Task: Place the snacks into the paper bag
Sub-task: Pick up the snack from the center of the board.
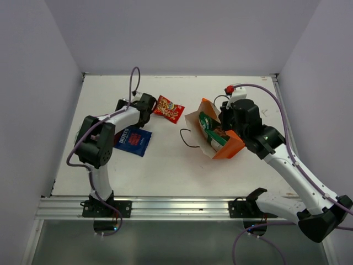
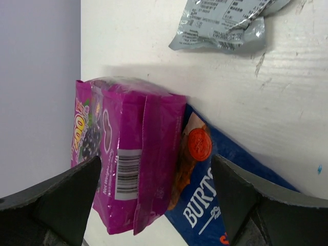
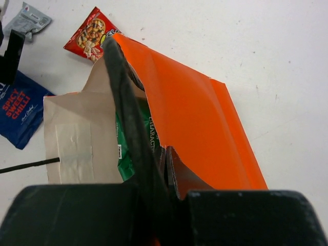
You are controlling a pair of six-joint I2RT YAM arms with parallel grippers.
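Your left hand (image 2: 156, 171) hangs released, fingers (image 2: 61, 200) straddling the magenta packet (image 2: 123, 133) on the counter (image 2: 256, 102): seemingly the pickup step. Your right hand (image 1: 225, 122) grips the rim of the paper bag (image 3: 189, 123), mouth open. Next, close and lift.

The white table (image 1: 165, 171) carries an orange bag (image 1: 234, 148); left of it lie a red packet (image 1: 168, 108), a blue packet (image 1: 133, 141), a silver packet (image 2: 225, 23) and a purple packet (image 2: 128, 159).

Between the fingers of the left pincer (image 2: 154, 195), the magenta packet (image 2: 128, 154) carries a barcode (image 2: 126, 174) and what looks like "200", and the dark blue packet (image 2: 205, 205) under it reads "BURT". Far left of the right pincer (image 3: 115, 56), that blue packet reads "SPICY SWEET CHILLI". Right beside this pincer, the green packet (image 3: 128, 154) in the paper bag (image 3: 205, 133) shows "CHARAC", while the print on the silver-grey packet (image 2: 225, 25) is too fine to read.
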